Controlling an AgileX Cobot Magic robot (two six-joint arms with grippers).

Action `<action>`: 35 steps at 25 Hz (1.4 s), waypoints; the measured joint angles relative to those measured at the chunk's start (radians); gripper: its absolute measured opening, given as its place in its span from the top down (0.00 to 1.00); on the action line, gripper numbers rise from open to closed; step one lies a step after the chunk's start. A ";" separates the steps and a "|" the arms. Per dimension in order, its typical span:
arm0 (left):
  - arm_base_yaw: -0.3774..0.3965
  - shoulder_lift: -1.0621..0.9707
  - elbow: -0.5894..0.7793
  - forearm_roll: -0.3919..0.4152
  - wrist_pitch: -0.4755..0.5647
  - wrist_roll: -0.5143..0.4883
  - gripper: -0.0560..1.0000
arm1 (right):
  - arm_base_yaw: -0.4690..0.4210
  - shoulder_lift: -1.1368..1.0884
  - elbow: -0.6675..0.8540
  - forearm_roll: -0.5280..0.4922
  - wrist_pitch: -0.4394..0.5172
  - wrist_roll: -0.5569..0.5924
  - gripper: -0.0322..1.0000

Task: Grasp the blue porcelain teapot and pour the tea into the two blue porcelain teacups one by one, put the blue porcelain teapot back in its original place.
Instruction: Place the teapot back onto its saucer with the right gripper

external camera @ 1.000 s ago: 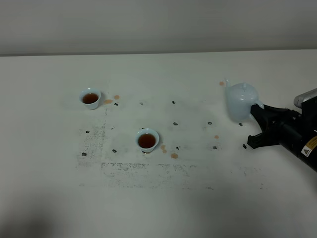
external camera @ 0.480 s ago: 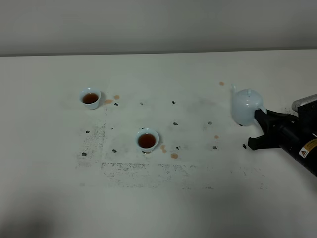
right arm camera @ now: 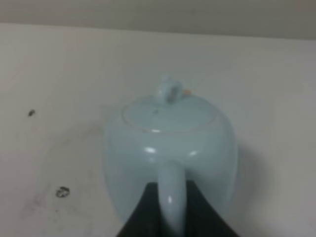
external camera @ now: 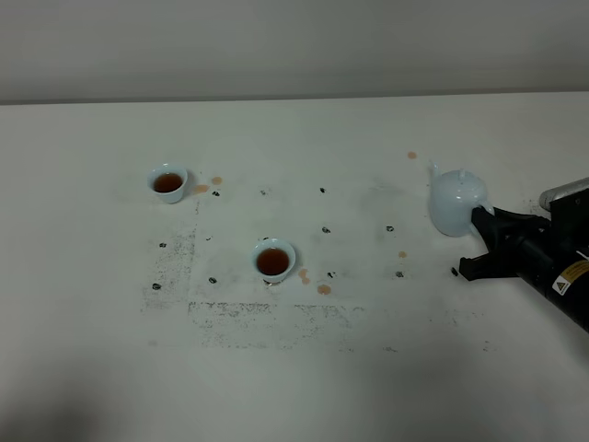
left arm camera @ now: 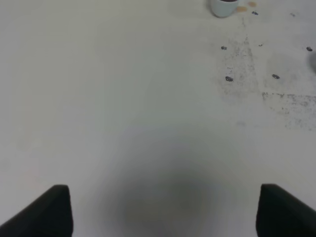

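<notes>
The blue porcelain teapot [external camera: 456, 202] stands upright at the right of the table, spout pointing left and lid on. My right gripper [external camera: 479, 220] is shut on its loop handle; the right wrist view shows the teapot [right arm camera: 170, 143] from behind, with the handle between the dark fingers [right arm camera: 143, 212]. The two blue porcelain teacups hold tea, one at far left [external camera: 168, 181] and one nearer the middle [external camera: 274, 259]. My left gripper [left arm camera: 165, 212] is open over bare table, with the far teacup [left arm camera: 224, 6] at the edge of its view.
Small brown tea drips lie beside the cups [external camera: 324, 288] and behind the teapot [external camera: 411, 155]. Black specks and scuffed grey marks [external camera: 258, 313] cover the middle of the white table. A grey wall rises behind its far edge.
The right gripper has carried the teapot a little to the right and lowered it, levelling it from a slight tilt. The cups have not moved.
</notes>
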 joint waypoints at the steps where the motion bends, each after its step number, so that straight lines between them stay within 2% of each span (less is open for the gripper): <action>1: 0.000 0.000 0.000 0.000 0.000 0.000 0.26 | 0.000 0.000 0.000 -0.003 0.000 0.006 0.93; 23: 0.000 0.000 0.000 0.000 0.000 0.000 0.26 | 0.000 0.000 0.002 -0.023 -0.002 0.013 0.93; 35: 0.000 0.000 0.000 0.000 0.000 0.000 0.26 | 0.000 0.000 0.031 -0.002 -0.017 0.008 0.90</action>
